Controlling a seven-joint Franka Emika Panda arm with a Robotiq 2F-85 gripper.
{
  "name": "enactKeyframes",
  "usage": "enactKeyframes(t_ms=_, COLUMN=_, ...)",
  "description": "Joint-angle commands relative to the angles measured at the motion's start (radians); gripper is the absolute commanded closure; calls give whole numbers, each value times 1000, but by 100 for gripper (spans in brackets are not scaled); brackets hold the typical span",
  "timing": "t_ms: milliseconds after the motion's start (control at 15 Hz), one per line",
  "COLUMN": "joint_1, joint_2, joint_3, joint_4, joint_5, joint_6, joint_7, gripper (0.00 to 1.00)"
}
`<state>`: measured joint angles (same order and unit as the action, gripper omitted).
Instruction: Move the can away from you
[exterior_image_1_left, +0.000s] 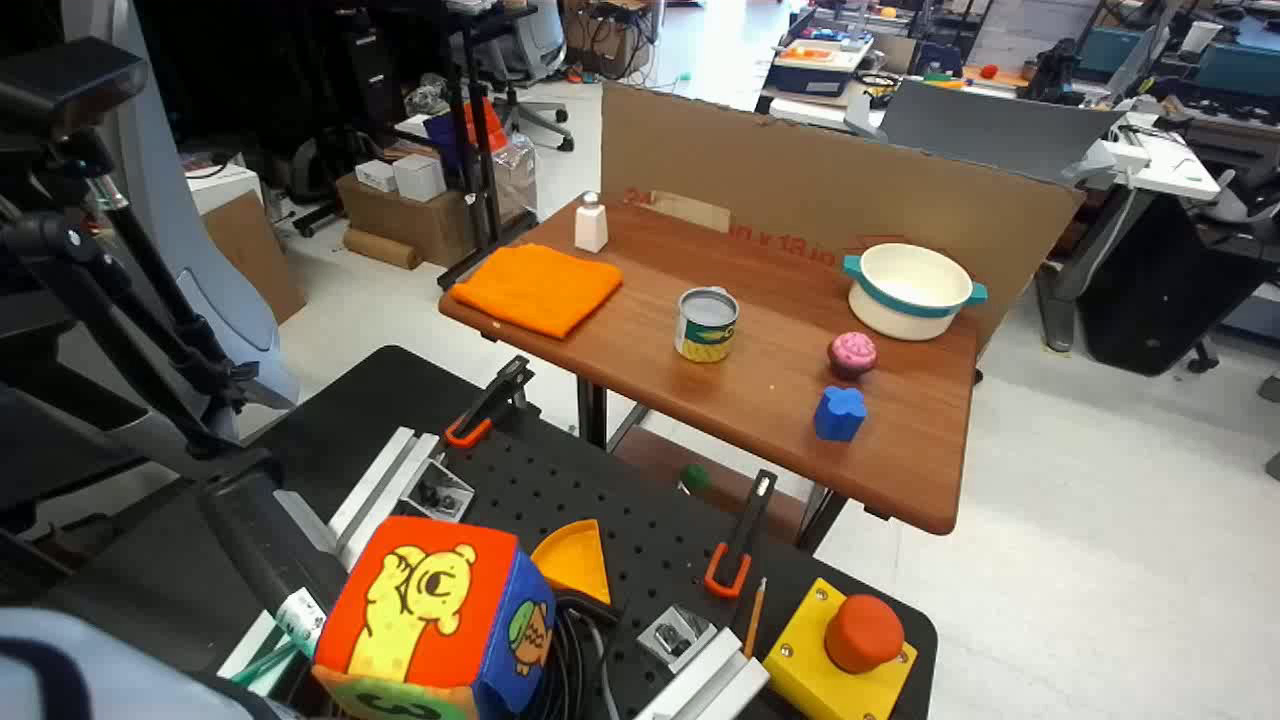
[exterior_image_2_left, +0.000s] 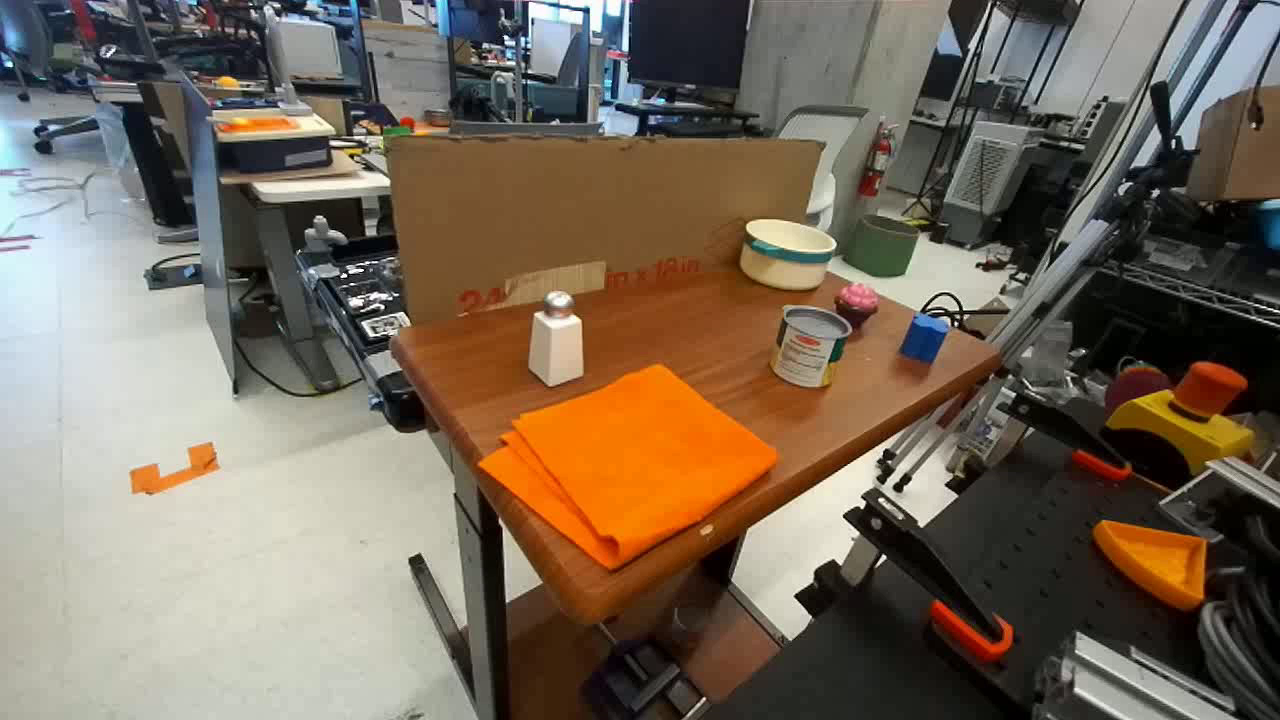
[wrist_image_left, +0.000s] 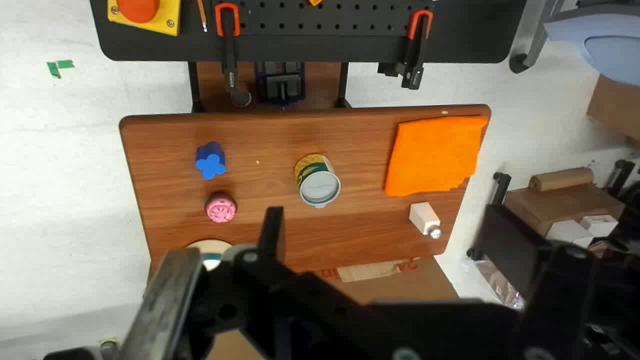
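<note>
Can (exterior_image_1_left: 705, 335) upright near middle of brown table (exterior_image_1_left: 740, 400), orange cloth (exterior_image_2_left: 640, 460) and white shaker (exterior_image_2_left: 556, 350) to one side, blue block (wrist_image_left: 210, 162), pink-topped cupcake (wrist_image_left: 221, 208) and teal-banded bowl (exterior_image_1_left: 886, 312) to the other, gripper (wrist_image_left: 386, 220) in wrist view, fingers spread wide, apart from can.

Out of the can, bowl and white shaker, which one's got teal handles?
The cream bowl near the cardboard panel: teal handles stick out on two sides. The can and white shaker show none.
</note>
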<state>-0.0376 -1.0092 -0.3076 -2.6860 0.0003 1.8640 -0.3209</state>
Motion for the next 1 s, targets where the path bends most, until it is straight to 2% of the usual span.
enactKeyframes(t_ms=0, joint_1=-11, joint_2=4, joint_3=9, joint_4=2, joint_5=9, joint_6=-2, joint_7=-8, gripper=0)
enactKeyframes(t_ms=533, joint_1=-11, joint_2=4, joint_3=9, joint_4=2, joint_5=9, joint_6=-2, joint_7=-8, gripper=0)
enactKeyframes(t_ms=933, joint_1=24, joint_2=272, joint_3=114, joint_4=103, joint_5=7, joint_6=68, joint_7=108, gripper=0)
